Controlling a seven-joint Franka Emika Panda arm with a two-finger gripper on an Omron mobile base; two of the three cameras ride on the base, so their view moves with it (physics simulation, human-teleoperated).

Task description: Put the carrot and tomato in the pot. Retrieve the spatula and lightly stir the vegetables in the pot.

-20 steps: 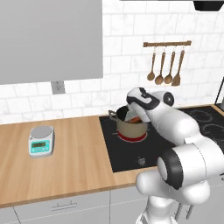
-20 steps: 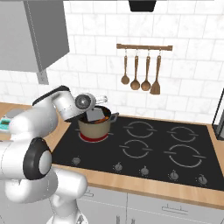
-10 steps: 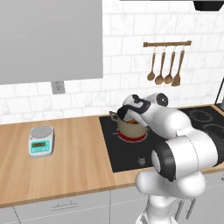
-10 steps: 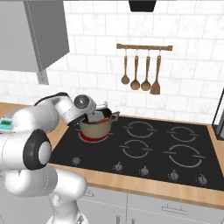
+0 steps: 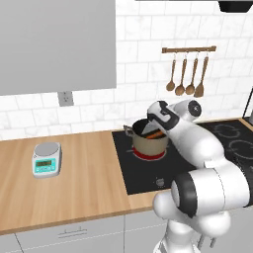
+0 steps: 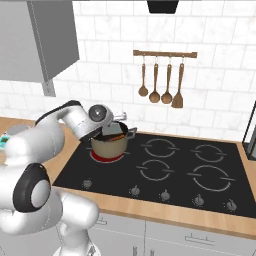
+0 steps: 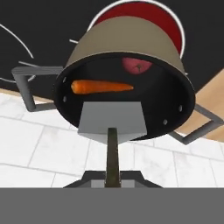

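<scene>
Looking along the hand view, I find the gripper clamped on the thin dark handle of the spatula, whose grey squarish blade reaches over the pot rim at 6 o'clock and lies inside the dark interior. The carrot lies just beyond the blade's far edge, toward 10 o'clock of the pot mouth; I cannot tell whether blade and carrot touch. The tomato rests at 12 o'clock against the far wall, apart from the carrot. Free dark floor remains at 3 o'clock of the blade, up to the wall.

In the left base view the pot stands on a glowing red burner at the cooktop's far-left corner, close to its left edge. The wooden counter beyond is open as far as the scale at 9 o'clock. In the right base view the remaining burners at 3 o'clock are unoccupied.
</scene>
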